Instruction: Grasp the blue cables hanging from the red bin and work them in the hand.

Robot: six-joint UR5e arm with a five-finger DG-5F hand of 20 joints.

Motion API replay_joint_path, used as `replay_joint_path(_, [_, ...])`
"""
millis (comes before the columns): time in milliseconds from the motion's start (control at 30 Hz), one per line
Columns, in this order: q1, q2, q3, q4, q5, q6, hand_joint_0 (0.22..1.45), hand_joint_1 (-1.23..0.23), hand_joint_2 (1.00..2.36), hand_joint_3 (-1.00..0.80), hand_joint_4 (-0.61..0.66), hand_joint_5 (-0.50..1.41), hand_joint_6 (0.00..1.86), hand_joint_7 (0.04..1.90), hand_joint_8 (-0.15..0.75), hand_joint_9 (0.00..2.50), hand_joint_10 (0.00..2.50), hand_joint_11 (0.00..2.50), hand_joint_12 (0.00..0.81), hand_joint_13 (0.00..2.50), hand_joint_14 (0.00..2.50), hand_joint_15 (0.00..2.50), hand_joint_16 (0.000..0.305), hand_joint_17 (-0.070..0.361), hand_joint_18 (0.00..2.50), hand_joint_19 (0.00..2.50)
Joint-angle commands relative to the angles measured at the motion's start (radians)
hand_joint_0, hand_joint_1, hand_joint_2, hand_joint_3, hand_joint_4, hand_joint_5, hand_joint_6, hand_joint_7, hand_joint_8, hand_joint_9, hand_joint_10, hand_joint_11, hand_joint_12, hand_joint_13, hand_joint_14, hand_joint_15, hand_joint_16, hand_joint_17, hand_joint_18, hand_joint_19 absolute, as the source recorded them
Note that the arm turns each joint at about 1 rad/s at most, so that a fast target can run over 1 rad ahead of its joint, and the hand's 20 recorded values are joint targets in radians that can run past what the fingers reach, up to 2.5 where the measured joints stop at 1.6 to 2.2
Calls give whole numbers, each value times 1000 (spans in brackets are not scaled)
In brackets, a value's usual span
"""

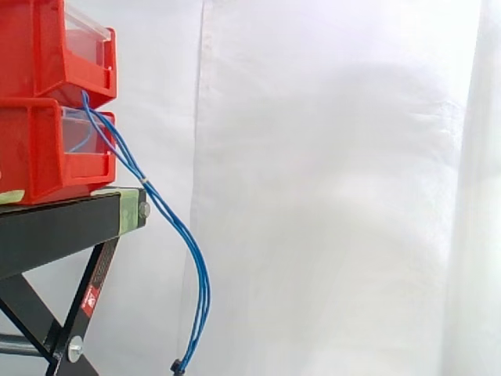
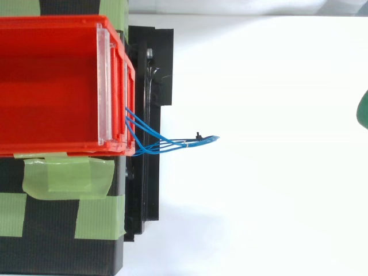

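White curtain (image 1: 337, 188): backs the whole work, and you have bare room across it on the side away from the bins.
Black stand (image 1: 55, 227): carries the bins; its front edge and slanted leg lie just behind the upper run of the cables.
Red bins, stacked: upper bin (image 1: 47, 47) on lower bin (image 1: 35, 149), each with a clear front panel.
Green tape (image 2: 63, 178): strips laid on the stand top beside the bins.
Blue cables (image 1: 200, 274): they come out between the two bins, cross the lower bin's front, pass the stand edge and hang free in a bow. Their long axis runs near upright, the lower end well below the stand top.
Black end piece (image 1: 178, 366): small, at the cables' lowest point.
Dark green shape (image 2: 363, 109): at the top view's right edge, probably part of the hand; whether it is open or closed you cannot tell. The cables lie well apart from it, across clear room. Judged, the stand edge is your only obstacle.
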Motion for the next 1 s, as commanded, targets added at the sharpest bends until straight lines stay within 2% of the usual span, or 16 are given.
replay_joint_path(0, [0, 0, 0, 0, 0, 0, 807, -515, 1004, -888, 131, -350, 3, 615, 179, 235, 2, 28, 389, 286, 7, 231, 61, 138, 282, 400])
replay_joint_path(967, [0, 0, 0, 0, 0, 0, 821, -505, 1006, -879, 158, -314, 4, 630, 189, 247, 0, 40, 392, 288, 7, 230, 61, 138, 285, 400])
